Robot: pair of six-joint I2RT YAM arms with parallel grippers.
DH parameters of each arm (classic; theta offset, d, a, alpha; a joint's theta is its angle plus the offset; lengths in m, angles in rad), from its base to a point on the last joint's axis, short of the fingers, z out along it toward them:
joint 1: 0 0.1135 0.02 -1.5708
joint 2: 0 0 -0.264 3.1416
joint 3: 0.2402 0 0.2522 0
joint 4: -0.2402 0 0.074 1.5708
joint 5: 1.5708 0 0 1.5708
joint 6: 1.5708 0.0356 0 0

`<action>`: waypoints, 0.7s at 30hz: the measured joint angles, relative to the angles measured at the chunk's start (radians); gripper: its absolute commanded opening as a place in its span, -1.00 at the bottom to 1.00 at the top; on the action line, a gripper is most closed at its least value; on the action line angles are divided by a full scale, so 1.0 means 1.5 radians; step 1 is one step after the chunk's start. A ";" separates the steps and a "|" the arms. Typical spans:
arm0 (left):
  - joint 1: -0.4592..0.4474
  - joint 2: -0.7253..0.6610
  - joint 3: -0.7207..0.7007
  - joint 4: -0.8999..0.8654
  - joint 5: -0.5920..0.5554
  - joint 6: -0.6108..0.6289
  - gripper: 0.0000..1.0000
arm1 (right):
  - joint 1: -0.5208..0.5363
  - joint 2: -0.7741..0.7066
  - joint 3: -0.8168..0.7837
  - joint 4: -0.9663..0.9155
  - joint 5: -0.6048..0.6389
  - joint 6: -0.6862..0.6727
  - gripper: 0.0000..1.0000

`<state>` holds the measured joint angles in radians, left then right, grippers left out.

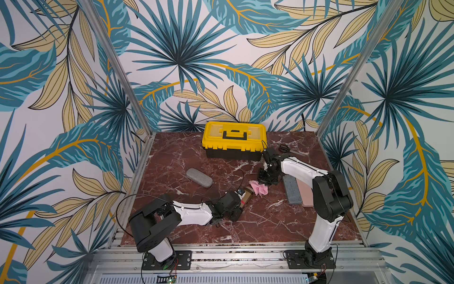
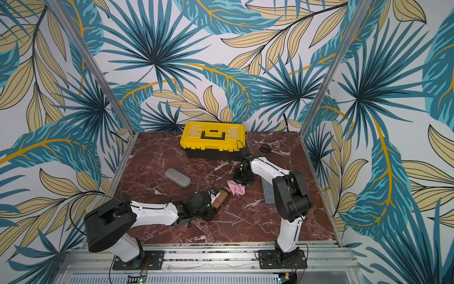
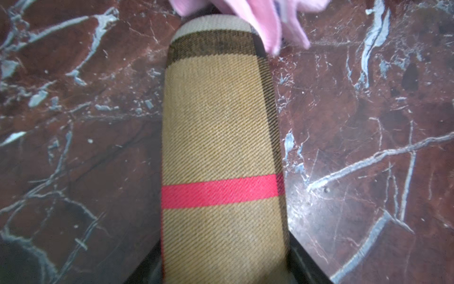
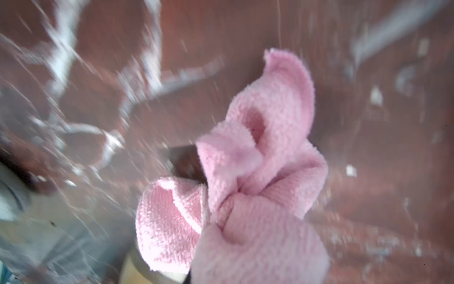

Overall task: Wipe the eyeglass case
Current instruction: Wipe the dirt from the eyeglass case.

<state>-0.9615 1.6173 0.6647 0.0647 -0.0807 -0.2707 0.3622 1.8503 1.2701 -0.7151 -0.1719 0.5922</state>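
Observation:
The eyeglass case (image 3: 221, 137) is a tan plaid tube with a red stripe. It lies slanted on the marble table in both top views (image 1: 246, 196) (image 2: 221, 195). My left gripper (image 1: 237, 211) (image 2: 211, 209) (image 3: 224, 270) is shut on its near end, with a dark finger on each side. A bunched pink cloth (image 1: 259, 188) (image 2: 236, 188) (image 4: 258, 186) hangs from my right gripper (image 1: 266, 179) (image 2: 243, 179), which is shut on it. The cloth (image 3: 260, 17) overlaps the case's far tip. The cloth hides the right fingers in the right wrist view.
A yellow toolbox (image 1: 234, 139) (image 2: 213, 136) stands at the back. A grey oval case (image 1: 199, 177) (image 2: 177, 177) lies to the left. Black scissors (image 1: 285, 148) are at the back right. A grey flat case (image 1: 291, 190) and a pink one (image 1: 305, 194) lie under the right arm.

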 measured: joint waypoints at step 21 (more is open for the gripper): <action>-0.001 0.007 0.079 -0.122 0.120 -0.060 0.77 | 0.112 0.152 0.224 -0.055 -0.021 -0.025 -1.00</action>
<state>-0.9634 1.6279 0.7837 -0.1184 0.0994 -0.3607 0.5304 2.0781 1.6058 -0.7971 -0.2039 0.5541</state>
